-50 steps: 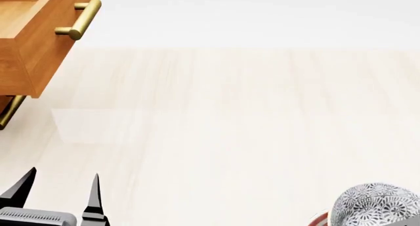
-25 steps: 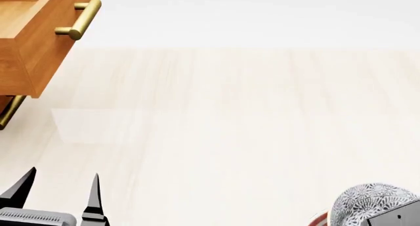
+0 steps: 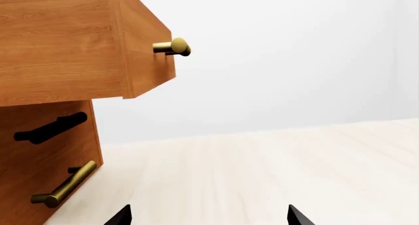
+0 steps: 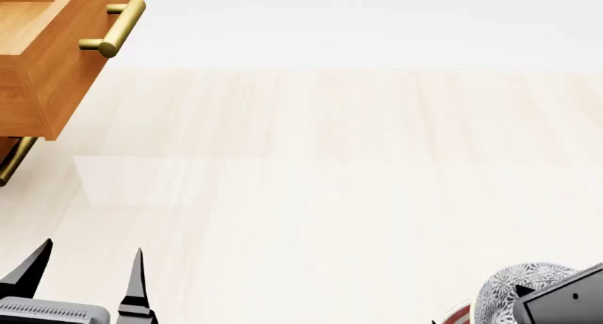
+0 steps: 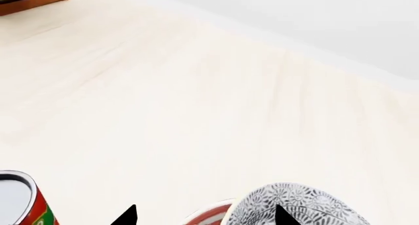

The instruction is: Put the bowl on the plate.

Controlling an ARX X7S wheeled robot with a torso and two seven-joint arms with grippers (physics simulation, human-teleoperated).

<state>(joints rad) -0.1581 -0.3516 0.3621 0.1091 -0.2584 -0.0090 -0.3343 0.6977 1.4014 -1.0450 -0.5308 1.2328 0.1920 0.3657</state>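
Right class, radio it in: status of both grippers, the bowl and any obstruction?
Left gripper open, idle by the drawers. Right gripper open, at the bowl. Bowl on plate; seating unclear. Red can stands nearby.

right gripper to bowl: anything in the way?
Nothing visible. The right gripper is already at the bowl, with one of its fingers in front of the bowl's wall. The red can stands off to one side, outside that path.
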